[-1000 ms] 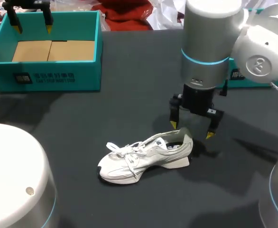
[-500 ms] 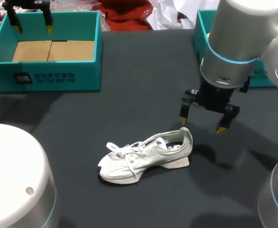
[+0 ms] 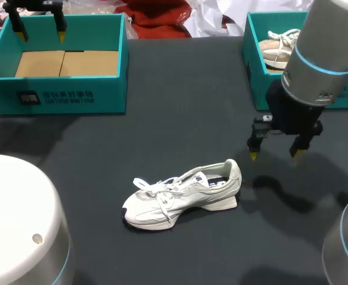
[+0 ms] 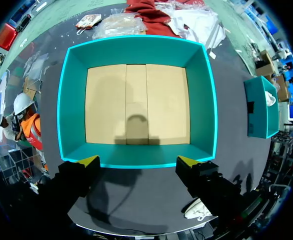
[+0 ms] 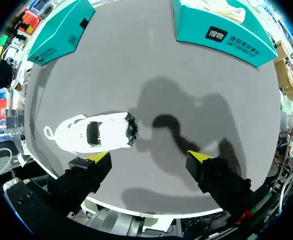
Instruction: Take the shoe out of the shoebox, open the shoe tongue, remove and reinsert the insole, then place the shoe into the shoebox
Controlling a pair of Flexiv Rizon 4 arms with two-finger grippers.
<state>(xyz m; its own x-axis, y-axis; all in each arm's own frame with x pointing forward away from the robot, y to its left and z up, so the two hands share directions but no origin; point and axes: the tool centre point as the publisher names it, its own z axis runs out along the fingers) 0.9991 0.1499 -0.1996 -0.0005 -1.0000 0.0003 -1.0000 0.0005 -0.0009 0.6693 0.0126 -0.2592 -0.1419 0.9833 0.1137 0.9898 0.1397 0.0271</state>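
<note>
Shoe [image 3: 183,195] is out and standing on its sole in the middle of the desk [image 3: 180,124], toe toward my left, heel toward my right, laces loose and the tongue not yet opened. My right arm [image 3: 325,53] holds its jaws spread and empty, hanging above the desk just past the heel and clear of it. I'd say that leaves the collar free for the tongue step. Left jaws are also spread with nothing between them, hanging over the near wall of the empty shoebox [image 3: 73,95], out of the way. That box looks ready for the shoe's return. The second box [image 3: 258,89], at my right, holds another shoe [image 3: 278,50].
</note>
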